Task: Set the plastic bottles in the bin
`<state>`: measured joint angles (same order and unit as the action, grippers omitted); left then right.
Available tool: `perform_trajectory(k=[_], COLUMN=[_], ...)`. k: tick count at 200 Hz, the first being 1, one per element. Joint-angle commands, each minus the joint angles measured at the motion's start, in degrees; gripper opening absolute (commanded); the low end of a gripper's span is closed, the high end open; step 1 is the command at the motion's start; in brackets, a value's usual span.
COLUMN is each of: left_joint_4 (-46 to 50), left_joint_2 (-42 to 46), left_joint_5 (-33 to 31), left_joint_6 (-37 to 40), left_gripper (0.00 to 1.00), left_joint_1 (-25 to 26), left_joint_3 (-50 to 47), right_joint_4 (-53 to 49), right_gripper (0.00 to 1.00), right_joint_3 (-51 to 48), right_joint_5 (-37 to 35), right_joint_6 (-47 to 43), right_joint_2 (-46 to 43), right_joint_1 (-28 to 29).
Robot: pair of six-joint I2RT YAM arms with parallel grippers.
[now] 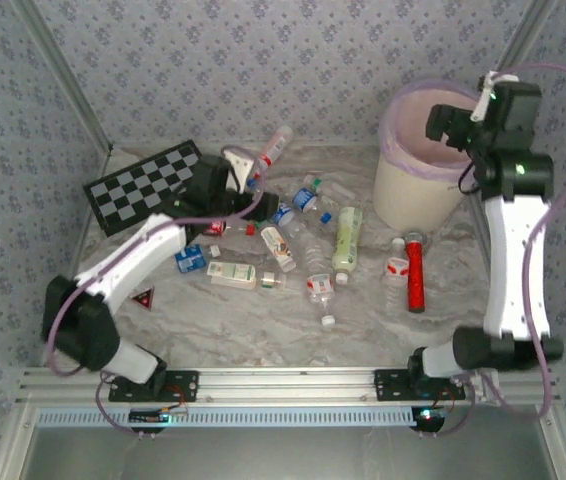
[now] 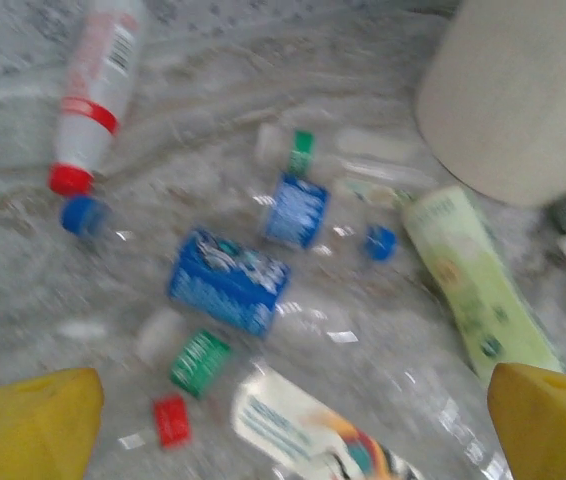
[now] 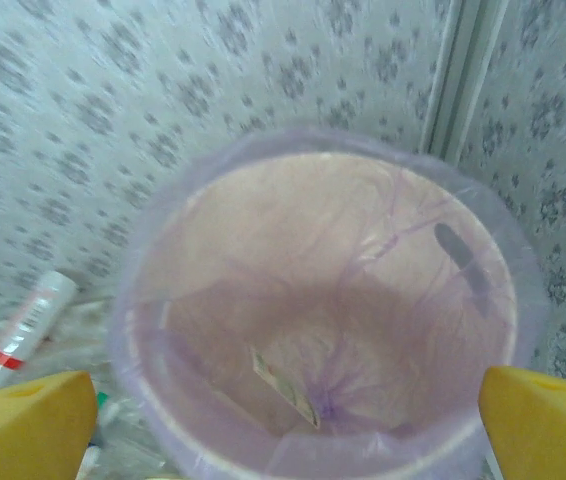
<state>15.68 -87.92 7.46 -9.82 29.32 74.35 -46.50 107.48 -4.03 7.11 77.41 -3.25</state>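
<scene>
With my right tool (image 3: 285, 415) spread wide and empty over the bin (image 1: 413, 190) at far right, perhaps one blurred item inside, and my left tool (image 2: 293, 420) open and empty above the plastic bottles (image 1: 347, 238) littering the worktop (image 1: 263, 335), I judge most of the job undone.

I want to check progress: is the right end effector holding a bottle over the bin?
No, the right end effector has its yellow fingers wide apart above the bin, with nothing gripped between them.
</scene>
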Motion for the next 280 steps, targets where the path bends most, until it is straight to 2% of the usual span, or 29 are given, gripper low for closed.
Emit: perform_trajectory(k=[1, 32, 88, 139, 165, 208, 227, 266, 280], left_joint_4=[1.10, 2.93, 9.12, 26.61, 25.80, 25.98, 26.35, 27.64, 27.48], left_joint_2=[-9.07, -25.04, -48.15, -67.06, -68.11, -69.05, -69.05, -68.23, -67.12], left_joint_5=[-0.49, -0.96, -4.41, -6.30, -6.76, -6.68, -6.50, -6.06, -5.73], left_joint_6=[3.38, 3.15, 4.67, 3.20, 2.25, 0.93, 0.95, 1.27, 1.58], left_gripper=[0.98, 0.98, 0.99, 0.99, 0.94, 0.78, 0.68, 0.41, 0.35], left_joint_1=[-3.32, -6.76, -8.12, -8.23, -8.23, -8.92, -9.11, -9.55, -9.55], left_joint_3=[8.76, 23.72, 49.66, 77.08, 75.62, 74.95, 74.95, 74.66, 74.03], right_joint_4=[4.14, 5.01, -0.70, -2.63, -3.31, -4.66, -4.75, -5.43, -5.77], right_gripper=[1.00, 0.99, 0.97, 0.98, 0.98, 0.98, 0.98, 0.98, 0.98], right_joint_3=[-9.55, -21.75, -33.88, -40.91, -42.06, -42.55, -43.04, -43.10, -43.00], right_joint_5=[8.30, 18.24, 23.10, 22.74, 22.87, 23.10, 23.11, 22.98, 22.93], right_joint_6=[3.47, 8.03, 9.33, 9.40, 9.26, 8.93, 9.48, 10.70, 10.99], right_joint_2=[-7.67, -17.72, -26.03, -30.18, -31.24, -32.17, -32.92, -34.80, -35.08], right_joint_1=[0.20, 2.00, 6.58, 6.48, 6.41, 6.30, 6.25, 6.15, 6.22])
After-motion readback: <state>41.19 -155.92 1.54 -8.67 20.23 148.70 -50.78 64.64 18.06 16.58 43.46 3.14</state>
